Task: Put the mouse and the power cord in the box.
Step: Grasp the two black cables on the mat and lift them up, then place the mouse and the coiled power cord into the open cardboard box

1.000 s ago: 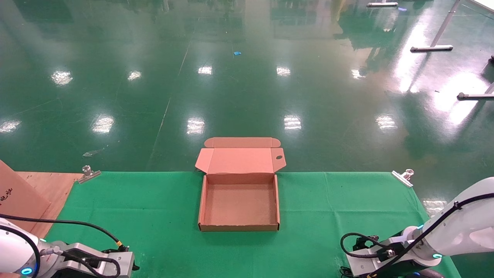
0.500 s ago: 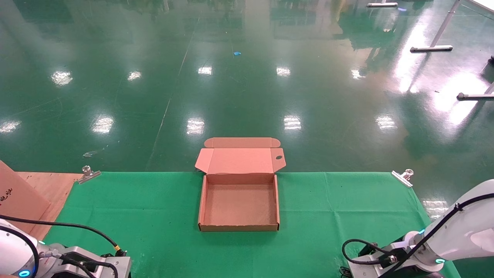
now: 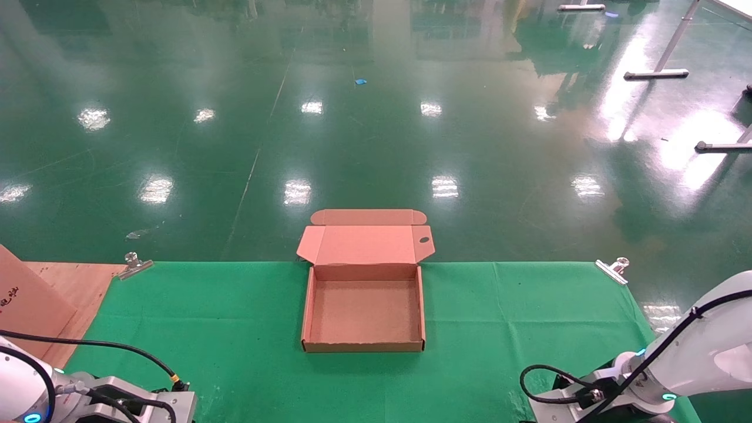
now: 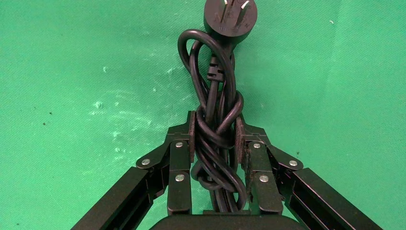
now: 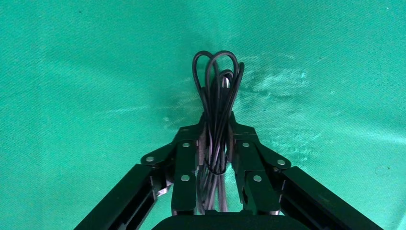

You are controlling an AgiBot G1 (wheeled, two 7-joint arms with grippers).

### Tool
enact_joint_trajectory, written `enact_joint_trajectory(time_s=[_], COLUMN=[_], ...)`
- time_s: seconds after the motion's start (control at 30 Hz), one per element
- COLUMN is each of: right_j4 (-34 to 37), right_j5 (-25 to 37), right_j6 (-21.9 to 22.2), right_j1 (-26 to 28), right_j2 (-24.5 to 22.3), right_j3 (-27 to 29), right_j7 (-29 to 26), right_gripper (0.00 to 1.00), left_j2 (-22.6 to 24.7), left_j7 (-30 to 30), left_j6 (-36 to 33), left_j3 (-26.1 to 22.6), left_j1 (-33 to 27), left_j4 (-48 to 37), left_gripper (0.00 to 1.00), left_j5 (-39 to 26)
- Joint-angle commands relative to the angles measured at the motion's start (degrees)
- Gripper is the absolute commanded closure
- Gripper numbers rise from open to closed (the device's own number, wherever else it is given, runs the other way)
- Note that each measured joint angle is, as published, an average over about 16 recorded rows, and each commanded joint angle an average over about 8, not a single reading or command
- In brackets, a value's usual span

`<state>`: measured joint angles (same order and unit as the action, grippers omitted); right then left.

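Note:
The brown cardboard box (image 3: 364, 348) stands open at the middle of the green cloth, its flap lid (image 3: 365, 243) folded back over the far edge; nothing lies inside. In the left wrist view my left gripper (image 4: 214, 128) is shut on the power cord (image 4: 213, 91), a twisted black bundle whose round plug (image 4: 230, 18) points away over the cloth. In the right wrist view my right gripper (image 5: 216, 130) is shut on a looped bundle of thin black cord (image 5: 218, 79), the mouse's own cord. The mouse body is out of view. Both arms sit at the near corners, left (image 3: 106, 399) and right (image 3: 634, 382).
Green cloth (image 3: 235, 329) covers the table, held by metal clips at the far corners (image 3: 134, 263) (image 3: 614, 269). A wooden board with a leaning cardboard sheet (image 3: 35, 299) lies at the left edge. Beyond the table is glossy green floor.
Both arms have barely moved in the head view. The box has not moved.

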<state>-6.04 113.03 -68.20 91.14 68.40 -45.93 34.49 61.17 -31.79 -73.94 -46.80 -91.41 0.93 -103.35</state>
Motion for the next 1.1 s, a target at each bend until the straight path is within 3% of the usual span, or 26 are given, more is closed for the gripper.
enact_joint_trajectory(time_s=[0.03, 0.37, 0.7, 0.9, 1.1], right_j4=[0.34, 0.38, -3.3, -9.25, -18.87], right_j5=[-0.05, -1.4, -4.73, -6.67, -8.83], right_j6=[-0.07, -4.19, -14.15, -19.85, -22.05], right_j1=[0.14, 3.9, 12.46, 17.23, 20.02], right_j2=[0.02, -1.84, -5.63, -6.49, -5.94], right_j3=[0.03, 0.94, 3.18, 4.36, 5.08], right_j7=[0.27, 1.42, 0.91, -2.42, -9.56], right_gripper=[1.0, 1.0, 1.0, 1.0, 1.0], left_j2=[-0.04, -0.96, -1.2, 0.31, 2.72], left_j7=[-0.1, -0.55, 0.08, 2.56, 7.45], left_j6=[-0.1, -3.63, -10.69, -14.99, -16.83], left_j3=[-0.02, -0.56, -1.04, -1.39, -1.64], left_j1=[-0.03, -4.6, -13.47, -19.17, -22.6], left_j4=[-0.1, 0.76, 4.19, 8.96, 15.51], left_gripper=[1.0, 1.0, 1.0, 1.0, 1.0], left_j5=[-0.03, -0.8, -1.51, -1.88, -0.78])
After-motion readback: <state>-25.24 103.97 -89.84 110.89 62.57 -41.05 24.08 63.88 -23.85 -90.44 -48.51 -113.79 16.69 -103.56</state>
